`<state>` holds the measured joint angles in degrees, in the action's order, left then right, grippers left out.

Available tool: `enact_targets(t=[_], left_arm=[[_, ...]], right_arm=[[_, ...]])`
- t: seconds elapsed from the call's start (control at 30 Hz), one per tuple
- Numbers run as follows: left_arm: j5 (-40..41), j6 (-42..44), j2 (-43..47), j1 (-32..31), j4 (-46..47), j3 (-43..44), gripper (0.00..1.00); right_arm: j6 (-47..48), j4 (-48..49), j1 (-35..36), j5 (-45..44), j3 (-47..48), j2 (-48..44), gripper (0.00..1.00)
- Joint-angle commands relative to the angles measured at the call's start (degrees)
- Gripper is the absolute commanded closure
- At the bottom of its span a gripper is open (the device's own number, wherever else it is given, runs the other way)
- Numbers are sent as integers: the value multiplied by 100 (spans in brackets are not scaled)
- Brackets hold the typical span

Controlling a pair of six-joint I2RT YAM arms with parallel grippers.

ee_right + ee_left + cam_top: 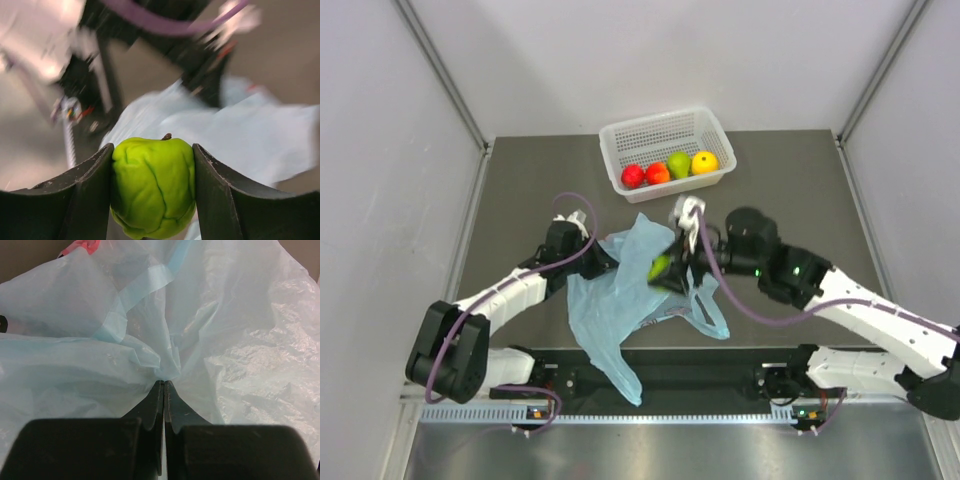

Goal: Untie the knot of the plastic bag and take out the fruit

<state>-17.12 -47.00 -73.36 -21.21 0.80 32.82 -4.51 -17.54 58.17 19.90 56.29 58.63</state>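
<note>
The light-blue plastic bag (620, 300) lies crumpled and open between the arms; no knot shows. My left gripper (603, 257) is shut on a fold of the bag (165, 375) at its left side. My right gripper (665, 268) is shut on a wrinkled green fruit (152, 185), which shows in the top view (659, 266) just above the bag. Two red fruits (633, 176), a green one (678, 164) and a yellow-orange one (704, 162) lie in the white basket.
The white perforated basket (665, 130) stands at the back centre of the dark table. Grey walls close in the left, right and back sides. The arm bases and a rail run along the near edge.
</note>
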Motion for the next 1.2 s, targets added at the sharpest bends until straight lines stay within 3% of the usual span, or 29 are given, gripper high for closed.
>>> enact_targets(t=[0.0, 0.2, 0.27, 0.43, 0.6, 0.67, 0.7, 0.77, 0.8, 0.83, 0.9, 0.93, 0.97, 1.1, 1.17], left_arm=[[-203, 103, 15, 3, 325, 128, 100], [-397, 226, 33, 3, 316, 242, 100], [-449, 279, 41, -6, 281, 286, 100], [-652, 525, 173, -6, 105, 453, 100], [-704, 666, 489, -6, -36, 568, 100], [-705, 710, 629, -6, -62, 611, 98], [-687, 736, 665, -6, -106, 620, 94], [-661, 771, 762, -6, -247, 638, 87], [-634, 780, 797, -6, -255, 638, 79], [-643, 789, 841, -6, -238, 638, 75], [-634, 789, 850, -6, -247, 647, 62], [-634, 798, 859, -6, -255, 656, 59], [-617, 798, 859, -6, -256, 656, 55], [-581, 824, 868, -6, -290, 682, 42], [-564, 842, 894, -6, -326, 717, 30]], right_arm=[[320, 330, -999, -81, 1180, 735, 100], [-14, 637, -2177, -2249, 3184, 3213, 100], [-102, 760, -2467, -2613, 3885, 4107, 100], [-67, 621, -2889, -2834, 5651, 5945, 100], [-181, 664, -3154, -2624, 6551, 6941, 96], [-260, 498, -3312, -2378, 7034, 7432, 87], [-278, 497, -3312, -2316, 7036, 7435, 87], [-269, 488, -3356, -2193, 7141, 7628, 65], [-269, 506, -3374, -2157, 7124, 7654, 58], [-243, 523, -3383, -2131, 7132, 7681, 43], [-226, 541, -3391, -2113, 7132, 7698, 24], [-182, 567, -3391, -2113, 7132, 7672, 8], [-155, 576, -3391, -2113, 7124, 7637, 1], [-41, 594, -3391, -2069, 7080, 7313, 0], [-6, 568, -3383, -2078, 7019, 7128, 0]])
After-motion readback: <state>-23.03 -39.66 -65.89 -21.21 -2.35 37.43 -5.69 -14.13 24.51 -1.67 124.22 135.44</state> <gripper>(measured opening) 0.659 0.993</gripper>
